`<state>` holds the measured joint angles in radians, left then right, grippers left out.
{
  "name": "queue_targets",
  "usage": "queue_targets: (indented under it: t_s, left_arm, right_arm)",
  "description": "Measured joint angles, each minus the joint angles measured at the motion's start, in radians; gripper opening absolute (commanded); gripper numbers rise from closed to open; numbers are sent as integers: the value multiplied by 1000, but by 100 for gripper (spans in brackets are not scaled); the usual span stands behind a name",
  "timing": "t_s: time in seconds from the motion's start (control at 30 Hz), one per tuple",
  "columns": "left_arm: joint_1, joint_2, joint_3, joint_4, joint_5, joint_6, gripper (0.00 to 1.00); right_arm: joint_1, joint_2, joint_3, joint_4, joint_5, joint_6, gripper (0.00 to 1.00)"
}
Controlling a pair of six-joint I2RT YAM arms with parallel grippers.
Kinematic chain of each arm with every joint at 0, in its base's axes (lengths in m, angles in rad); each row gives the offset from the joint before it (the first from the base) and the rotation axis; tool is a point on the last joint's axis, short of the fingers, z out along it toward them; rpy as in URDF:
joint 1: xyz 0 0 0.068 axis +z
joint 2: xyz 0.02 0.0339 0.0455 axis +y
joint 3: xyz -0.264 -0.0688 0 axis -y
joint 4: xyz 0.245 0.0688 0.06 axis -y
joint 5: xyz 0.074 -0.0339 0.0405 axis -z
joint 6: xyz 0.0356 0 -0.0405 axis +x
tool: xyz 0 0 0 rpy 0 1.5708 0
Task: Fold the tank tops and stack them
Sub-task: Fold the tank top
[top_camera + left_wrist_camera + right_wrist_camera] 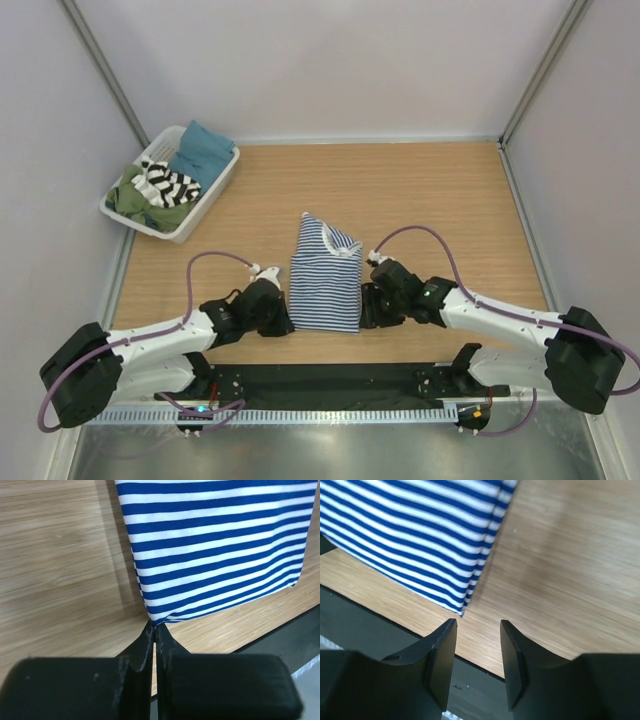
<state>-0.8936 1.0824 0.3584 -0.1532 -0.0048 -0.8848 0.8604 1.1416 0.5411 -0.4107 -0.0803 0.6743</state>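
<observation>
Nearest, at the front edge of the table (440,200): left gripper (155,630), jaws pressed together right at the near-left corner of the navy-and-white tank top (215,545), the tip of the cloth apparently nipped between them. Opposite, right gripper (478,625), low over the wood with jaws apart and nothing between them. Near-right corner of the same garment just ahead of one finger, close but not touching.

Between the two arms, lying flat at the middle of the near edge: that navy-and-white top, narrowed to a tall rectangle with the stripes running crosswise. Several stacked edges showing down its right side, so judged already folded lengthwise. Far end lumpy, with straps and neckline rucked up rather than flat. Probably wants at least one more fold, near end toward far, plus some smoothing.

Farther back, at the far left of the table: white basket (215,195), with the black-and-white tank top (168,183) crumpled in it among a green cloth (135,200) and a teal cloth (203,150). Not yet taken out, not folded, and nothing stacked anywhere. By this reckoning, partway through the first garment, with the whole second garment and the stacking left.

Hard to settle: how much cloth actually sits between the left pads, and how many layers the fold holds. Far end of the navy-and-white top cut off in both wrist views. No telling what the green and teal pieces are, or how much of the black-and-white top lies buried under them.
</observation>
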Motion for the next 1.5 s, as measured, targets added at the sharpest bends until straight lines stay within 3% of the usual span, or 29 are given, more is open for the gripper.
queue_targets:
  t_s: [0.1,0.27,0.33,0.63,0.87,0.97,1.33,1.5]
  left_arm:
    - [8,-43,-3,-48,-19,-2,0]
    - [20,-43,-14,-63,-27,-12,0]
    - [20,-34,-14,-53,-27,-23,0]
    - [24,-12,-12,-20,-19,-34,0]
    - [24,-14,-13,-21,-17,-40,0]
    - [24,-15,-13,-21,-17,-46,0]
    - [24,-19,-15,-23,-17,-48,0]
    - [24,-19,-15,-23,-17,-48,0]
  right_arm:
    - [-5,40,119,-79,72,-36,38]
    - [-49,235,454,-142,196,-132,26]
    - [-81,350,604,-141,234,-185,26]
    - [-193,747,923,-180,288,-288,26]
    - [-192,901,999,-208,280,-317,29]
    - [-190,907,1003,-209,261,-325,34]
    - [-190,916,1011,-190,208,-330,34]
    - [-190,995,1077,-215,207,-330,24]
